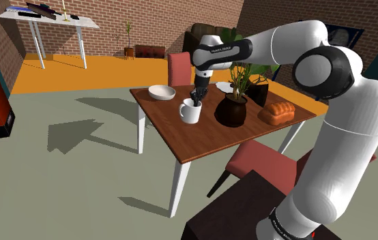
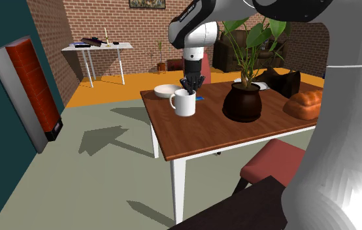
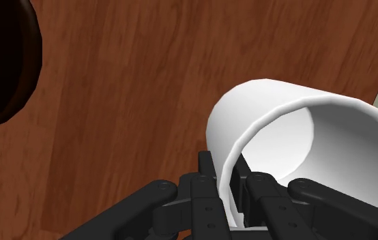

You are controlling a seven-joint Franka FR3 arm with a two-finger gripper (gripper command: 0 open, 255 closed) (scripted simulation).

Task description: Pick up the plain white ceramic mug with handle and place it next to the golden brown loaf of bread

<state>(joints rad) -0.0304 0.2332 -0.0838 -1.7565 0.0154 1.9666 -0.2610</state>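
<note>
Starting at the shoulder view's left: a shallow white bowl [image 1: 162, 92] near the far corner of the wooden surface [image 1: 181, 140], set apart from the rest. Next, the plain white mug [image 1: 190, 112], upright, handle turned toward that view's left, standing on the wood or barely above it (cannot tell which from these angles). Directly over its rim, the black end effector [image 1: 197, 99], pointing straight down and closed narrow on the mug's wall, with one finger [image 3: 207, 174] outside and the other inside in the wrist view. Probably gripped at the rim for the sake of a thin, firm edge to pinch, the handle being on the side away from the arm. Further right, a dark round plant pot [image 1: 231, 111] with tall green leaves, squarely between mug and goal, so likely calling for a high lift or a path around the leaves. Last, toward the right end of the surface, the golden brown loaf [image 1: 278, 112], well apart from the mug, with bare wood on its near side for setting down. As for writing: a short line of pale lettering on the dark joint of the arm [image 1: 216, 49], too small to read; no label to be seen on mug, bowl or pot.
</note>
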